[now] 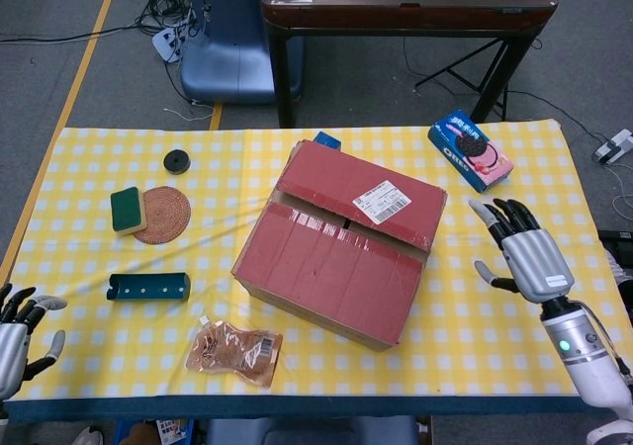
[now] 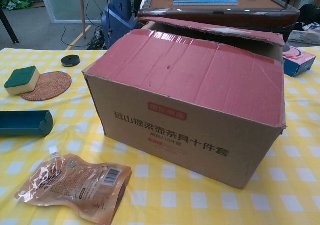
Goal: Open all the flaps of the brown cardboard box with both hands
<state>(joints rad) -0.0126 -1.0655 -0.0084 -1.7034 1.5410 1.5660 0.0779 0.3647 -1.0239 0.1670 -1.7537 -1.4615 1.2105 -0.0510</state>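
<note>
The brown cardboard box [image 1: 341,237] [image 2: 190,100] stands mid-table, turned at an angle. Its two red top flaps lie folded down, with a narrow gap along their seam; the far flap carries a white label [image 1: 382,203] and sits slightly raised in the chest view. My right hand [image 1: 524,252] hovers over the table right of the box, fingers spread, holding nothing and clear of the box. My left hand [image 1: 18,331] hangs at the table's front left corner, fingers apart and empty. Neither hand shows in the chest view.
A foil snack pouch [image 1: 235,351] lies in front of the box. A teal holder [image 1: 148,287], green sponge [image 1: 128,209], woven coaster [image 1: 163,215] and black disc [image 1: 177,160] lie to the left. A blue cookie box [image 1: 470,149] lies at the far right.
</note>
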